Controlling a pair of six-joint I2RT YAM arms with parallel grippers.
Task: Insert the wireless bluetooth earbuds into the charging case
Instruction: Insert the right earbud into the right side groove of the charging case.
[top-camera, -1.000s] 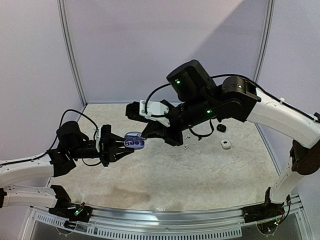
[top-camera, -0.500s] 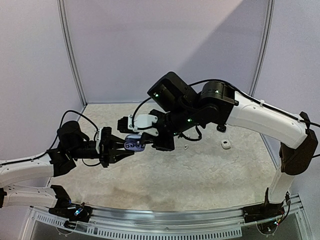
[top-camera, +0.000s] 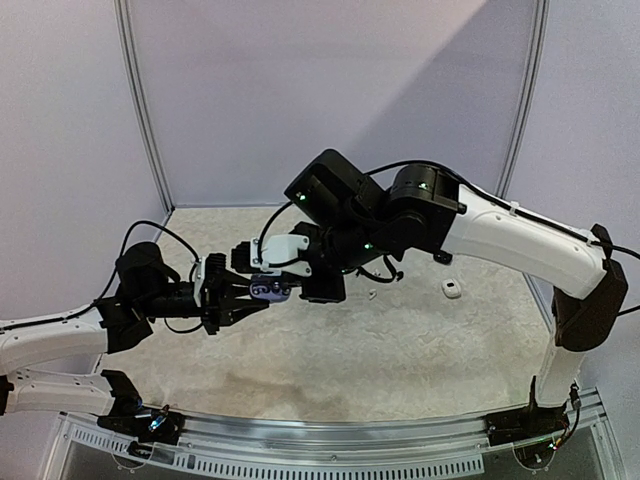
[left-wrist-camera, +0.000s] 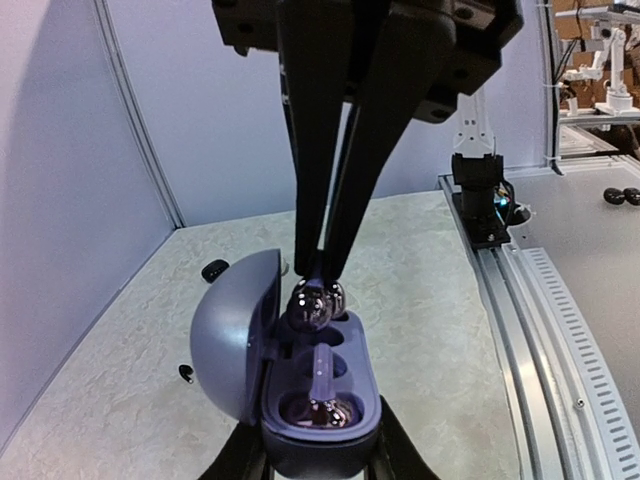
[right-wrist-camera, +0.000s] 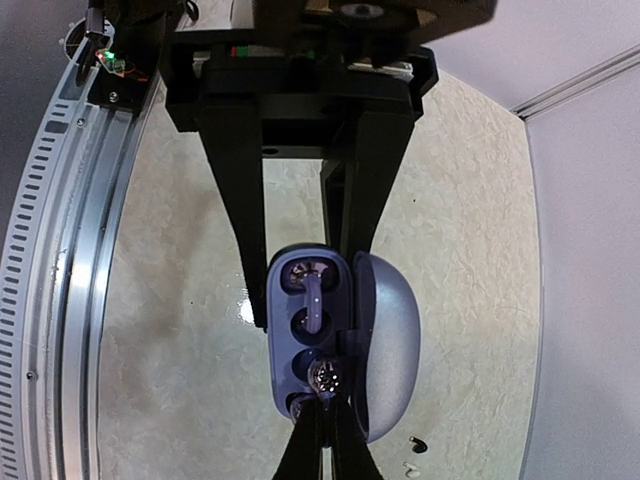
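Your left end effector (top-camera: 246, 295) grips the open charging case (left-wrist-camera: 322, 432), held above the table (top-camera: 400, 350) at centre-left of the overhead view. Your right end effector (left-wrist-camera: 322, 277) is clamped on a silvery earbud (left-wrist-camera: 311, 304) at the case's upper socket in the left wrist view. A second earbud (left-wrist-camera: 318, 410) sits in the lower socket.

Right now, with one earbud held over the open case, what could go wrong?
1. The right gripper pinches the silvery earbud only at its fingertips over the empty socket. If it is released off-centre, it may sit crooked or roll off.
2. The left gripper holds the charging case in the air, so a downward push may shift or tip it.
3. The open lid stands close beside the right gripper, and a sideways move could knock it.
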